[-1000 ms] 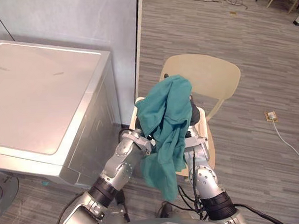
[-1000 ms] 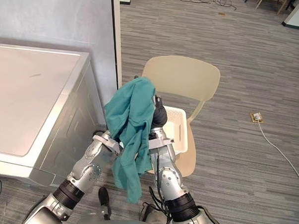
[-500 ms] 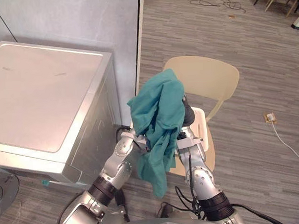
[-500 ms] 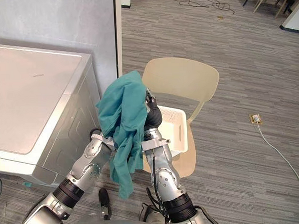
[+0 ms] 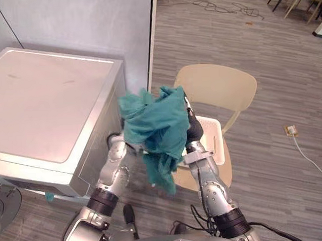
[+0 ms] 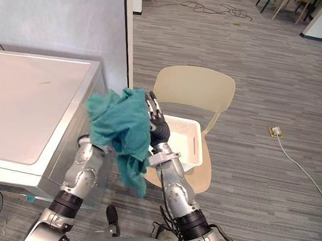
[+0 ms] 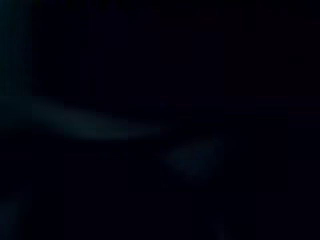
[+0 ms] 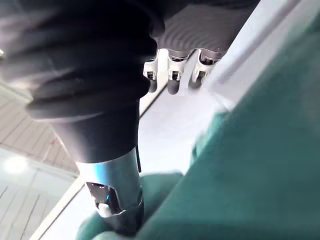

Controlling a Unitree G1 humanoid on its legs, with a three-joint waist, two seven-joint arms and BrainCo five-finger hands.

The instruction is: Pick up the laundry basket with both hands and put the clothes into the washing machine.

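A teal garment (image 5: 156, 128) hangs bunched in the air between the washing machine (image 5: 42, 104) and the chair. My left arm (image 6: 83, 166) reaches up under it, and the left hand is buried in the cloth. My right hand (image 6: 157, 126) stands upright at the cloth's right edge, open, its straight fingers (image 6: 152, 106) beside the fabric. The right wrist view shows the teal garment (image 8: 260, 150) close past those fingers (image 8: 172, 75). The white laundry basket (image 6: 191, 143) sits on the chair seat behind my right hand, with no clothes showing in it.
The beige chair (image 6: 202, 89) stands right of the silver washing machine, whose flat top is closed. A grey wall panel (image 5: 92, 22) rises behind the machine. A floor socket (image 6: 275, 130) with a white cable lies on the wood floor to the right.
The garment has moved left toward the washing machine and bunched up. My right hand's fingers have straightened and now stand beside the cloth. The view has shifted slightly.
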